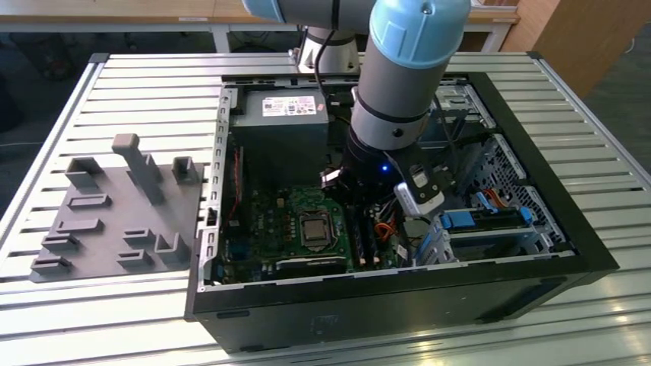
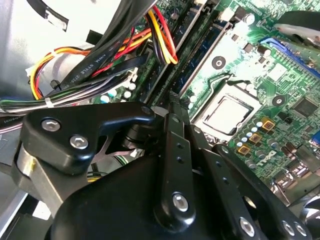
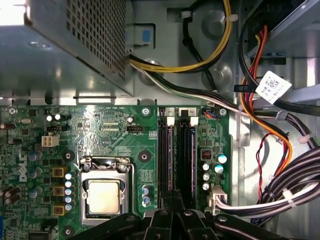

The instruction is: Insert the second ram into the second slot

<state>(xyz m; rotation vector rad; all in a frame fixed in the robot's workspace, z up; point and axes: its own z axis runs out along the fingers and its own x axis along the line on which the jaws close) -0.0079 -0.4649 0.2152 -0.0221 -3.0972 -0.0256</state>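
A slatted metal table [image 1: 122,84] is carrying an open black computer case [image 1: 407,305], sitting from centre toward 3 o'clock in the exterior view. A grey fixture tray [image 1: 107,221] is lying at 9 o'clock.

A ribbed metal table [image 1: 122,84] caught bright light. Beyond its far edge stood a white-framed bench [image 1: 152,27] and a wooden panel [image 1: 590,38].

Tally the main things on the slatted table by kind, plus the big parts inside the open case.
Computer case: 1
Robot arm: 1
Gray fixture plate: 1
Power supply: 1
Processor socket: 1
Total: 5
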